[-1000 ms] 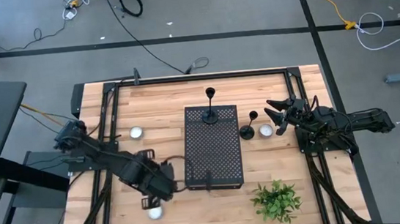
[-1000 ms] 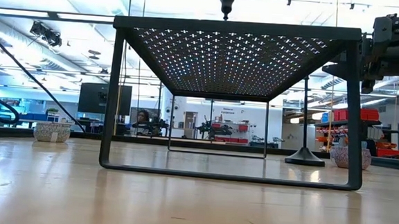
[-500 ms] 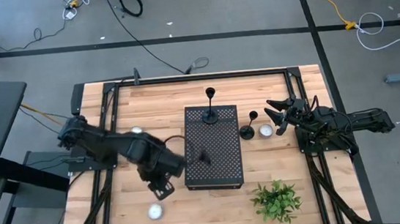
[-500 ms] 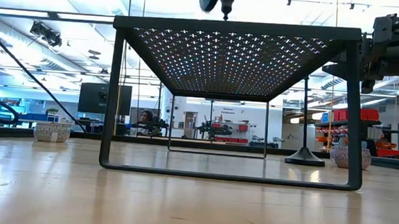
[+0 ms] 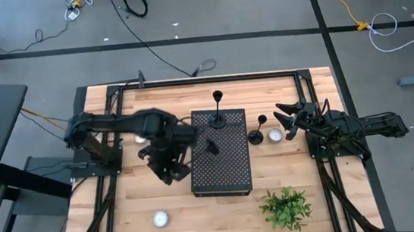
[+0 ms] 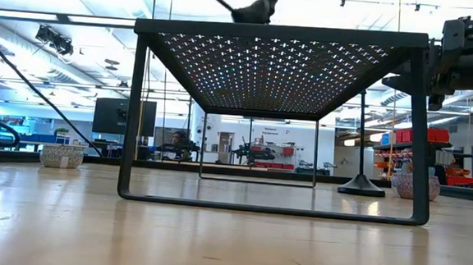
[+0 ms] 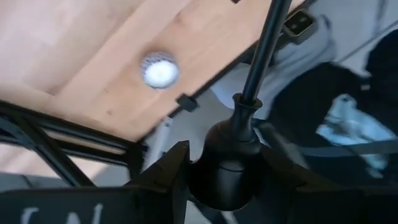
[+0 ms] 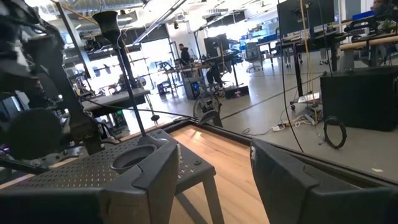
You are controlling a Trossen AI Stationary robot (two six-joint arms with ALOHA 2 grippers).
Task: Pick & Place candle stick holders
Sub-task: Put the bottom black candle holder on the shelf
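Your left hand (image 5: 194, 138) is clamped on a candle stick holder (image 5: 211, 144), carrying it tilted over the black perforated box (image 5: 221, 172) in the high view. A second holder (image 5: 218, 109) stands upright on the box's far end; a third holder (image 5: 257, 131) stands on the wooden worktop (image 5: 281, 93) beside a white tealight (image 5: 274, 134), just before your right hand (image 5: 290, 120), whose fingers are spread and hold nothing. So I judge one placed, one in transit, one left.

The low view shows the held holder (image 6: 256, 10) slanted just above the box top.

The left wrist view shows the fingers (image 7: 163, 176) pinching its cup end (image 7: 231, 165).

The right wrist view looks over the box into a bright workshop.
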